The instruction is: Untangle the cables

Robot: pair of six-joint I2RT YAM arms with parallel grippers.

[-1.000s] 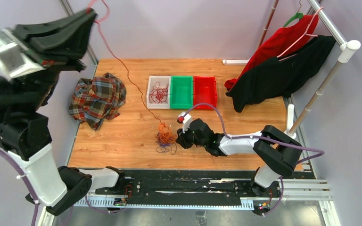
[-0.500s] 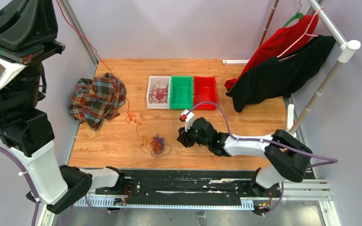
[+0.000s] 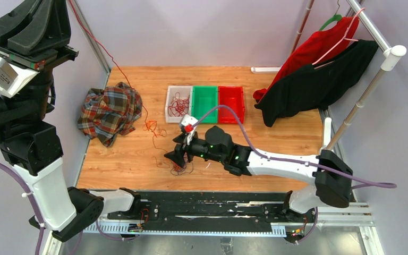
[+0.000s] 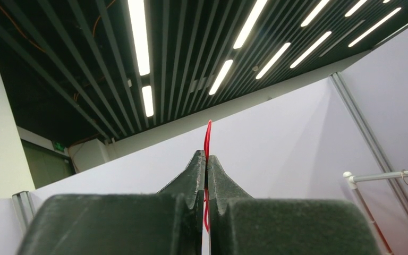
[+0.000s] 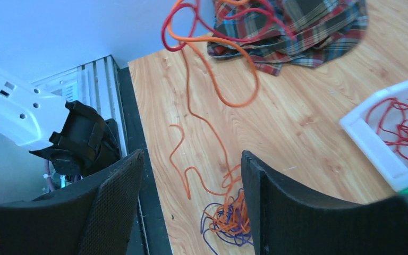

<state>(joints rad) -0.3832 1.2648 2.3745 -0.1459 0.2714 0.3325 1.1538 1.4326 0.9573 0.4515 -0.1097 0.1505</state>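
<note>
Two arms split the job — the left gripper [image 4: 206, 159], high over the table's [image 3: 276, 143] left edge, pinches a red cable [image 4: 207, 133] while the right gripper [image 5: 190, 170], jaws newly spread, is held well above the orange-and-purple tangle [image 5: 227, 219] by the front edge, seemingly poised to pin it.

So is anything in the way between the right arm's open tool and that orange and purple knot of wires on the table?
Nothing visible. The right tool is held open well above the orange and purple tangle on the table; the plaid cloth lies well off to the side.
</note>
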